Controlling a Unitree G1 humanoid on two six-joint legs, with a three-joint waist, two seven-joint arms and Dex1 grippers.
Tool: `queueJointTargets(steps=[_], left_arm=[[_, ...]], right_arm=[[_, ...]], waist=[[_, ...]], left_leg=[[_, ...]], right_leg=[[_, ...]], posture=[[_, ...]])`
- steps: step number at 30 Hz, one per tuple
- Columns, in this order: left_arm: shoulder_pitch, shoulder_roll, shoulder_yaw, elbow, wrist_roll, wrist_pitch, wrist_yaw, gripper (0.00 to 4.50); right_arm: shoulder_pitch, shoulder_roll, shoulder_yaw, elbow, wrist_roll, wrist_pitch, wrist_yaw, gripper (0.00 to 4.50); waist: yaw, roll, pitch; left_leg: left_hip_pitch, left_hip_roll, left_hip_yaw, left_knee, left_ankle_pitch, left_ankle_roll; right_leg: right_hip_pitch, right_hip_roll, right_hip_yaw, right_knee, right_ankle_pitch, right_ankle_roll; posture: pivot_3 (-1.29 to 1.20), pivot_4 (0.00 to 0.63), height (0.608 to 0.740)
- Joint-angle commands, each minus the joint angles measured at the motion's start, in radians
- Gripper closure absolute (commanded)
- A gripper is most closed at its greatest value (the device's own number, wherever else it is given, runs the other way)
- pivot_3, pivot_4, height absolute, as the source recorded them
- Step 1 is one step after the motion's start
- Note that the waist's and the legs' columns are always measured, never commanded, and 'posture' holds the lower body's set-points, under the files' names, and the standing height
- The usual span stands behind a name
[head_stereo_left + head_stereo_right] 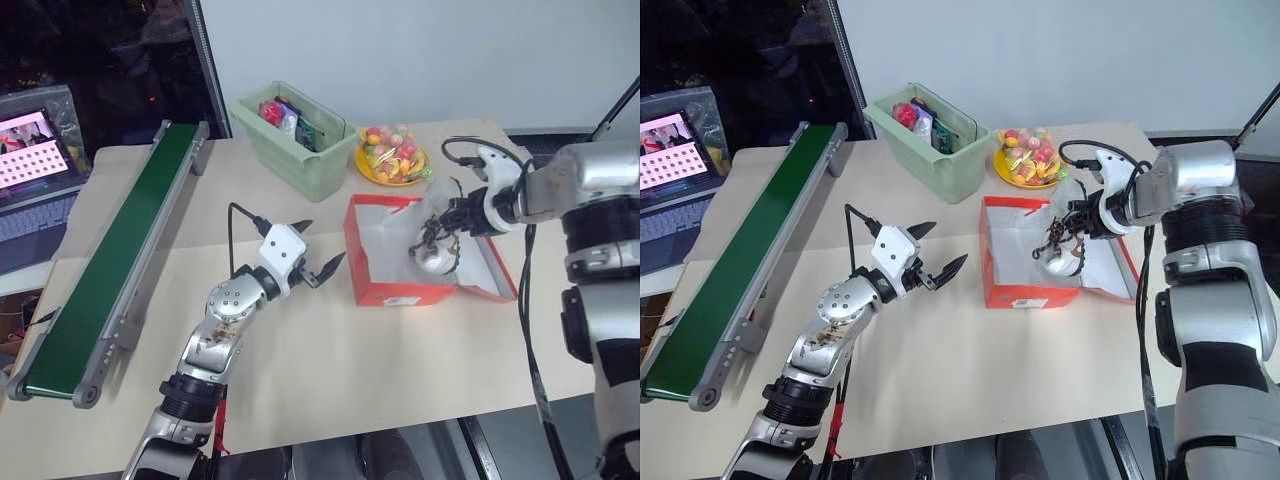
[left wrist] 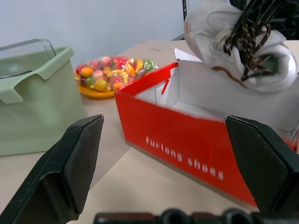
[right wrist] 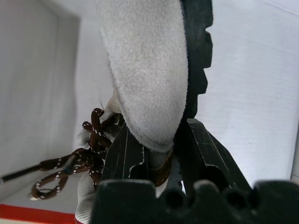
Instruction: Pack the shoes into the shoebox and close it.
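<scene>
The red-orange shoebox (image 1: 400, 292) stands open at the table's middle right, white inside, its lid (image 1: 495, 275) folded out flat on the right. My right gripper (image 1: 452, 222) is shut on a white shoe (image 1: 435, 256) with dark laces and hangs it over the box's right half. In the right wrist view the fingers (image 3: 126, 154) pinch the edge of the shoe (image 3: 145, 70), and the laces (image 3: 91, 154) dangle. My left gripper (image 1: 322, 243) stands open and empty, just left of the box and pointing at the box's red wall (image 2: 187, 149).
A pale green bin (image 1: 295, 140) with packets stands behind the box on the left. A yellow plate of colourful fruit (image 1: 393, 155) sits behind the box. A green conveyor belt (image 1: 120, 260) runs along the table's left side, with a laptop screen (image 1: 35, 150) beyond it.
</scene>
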Motion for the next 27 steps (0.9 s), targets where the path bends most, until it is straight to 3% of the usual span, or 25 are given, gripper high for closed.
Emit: queueJointTargets(steps=[1,13,15,21,27], left_arm=[[0.016,-0.004,-0.001,-0.057,0.000,-0.002,0.010,0.05],[0.035,0.003,0.006,-0.094,0.002,0.021,0.029,0.05],[0.034,0.003,0.009,-0.094,0.001,0.023,0.032,0.00],[0.030,0.000,0.002,-0.084,0.000,0.015,0.032,0.00],[0.012,-0.003,0.002,-0.058,0.000,0.002,0.026,0.00]], right_arm=[[-0.056,0.023,0.060,0.093,-0.094,-0.096,0.134,3.84],[-0.081,0.146,0.076,0.292,-0.275,-0.205,0.310,3.84],[-0.082,0.150,0.058,0.297,-0.289,-0.221,0.304,2.91],[-0.131,0.171,-0.031,0.280,-0.292,-0.213,0.253,1.16],[-0.208,0.191,-0.143,0.195,-0.262,-0.118,0.191,1.16]], waist=[[0.000,0.000,0.000],[0.000,0.000,0.000],[0.000,0.000,0.000],[-0.004,0.001,0.000],[-0.002,0.002,0.000]], left_leg=[[0.000,0.000,0.000,0.000,0.000,0.000],[0.000,0.000,-0.001,0.000,0.001,-0.001],[0.000,0.000,-0.001,0.000,0.001,-0.001],[0.000,0.000,-0.001,0.000,0.001,-0.002],[0.000,0.000,-0.001,-0.001,0.001,-0.002]], right_leg=[[0.000,0.000,0.000,0.000,0.000,0.000],[-0.001,0.000,0.000,0.002,0.000,0.000],[-0.001,0.000,0.000,0.002,0.000,0.000],[-0.001,0.000,0.000,0.003,0.000,0.000],[-0.002,0.000,0.000,0.004,0.000,0.000]], posture=[[0.00,0.150,0.740],[0.00,0.150,0.740],[0.00,0.150,0.740],[0.00,0.150,0.740],[0.00,0.150,0.740]])
